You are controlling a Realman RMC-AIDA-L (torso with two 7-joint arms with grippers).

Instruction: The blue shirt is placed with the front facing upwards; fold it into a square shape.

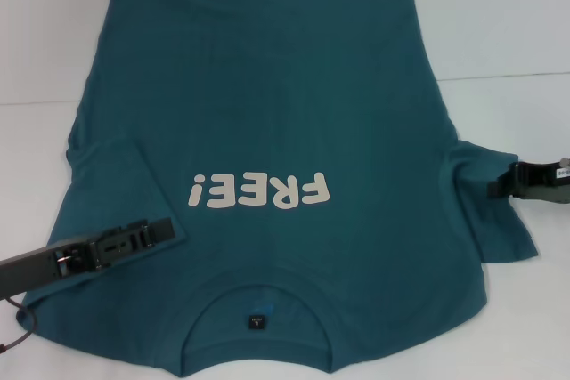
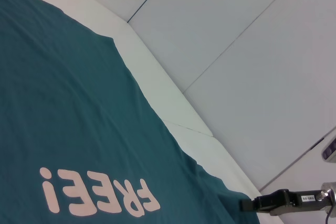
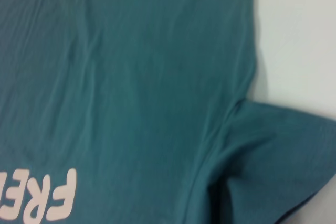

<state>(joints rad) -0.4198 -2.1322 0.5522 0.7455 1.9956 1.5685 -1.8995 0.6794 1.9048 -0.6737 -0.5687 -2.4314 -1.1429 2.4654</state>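
Shirt (image 1: 267, 104) lies face-up; left gripper (image 1: 165, 229) over its folded sleeve, right gripper (image 1: 497, 186) at the other (finger states unclear).

Black boxy left gripper (image 1: 156, 230) on a dark grey bar-shaped arm, reddish cable beneath it, black right gripper (image 1: 500, 184) with grey-green body, small white label

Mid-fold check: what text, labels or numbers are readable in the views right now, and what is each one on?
"FREE!": cream print on the chest of the blue shirt, upside down in the head view.
Small dark tag inside the collar: a mark on it, too small to read.
White label on the right gripper, at the shirt's right sleeve: characters too small to read.
Left gripper, over the folded left sleeve: no readable text.
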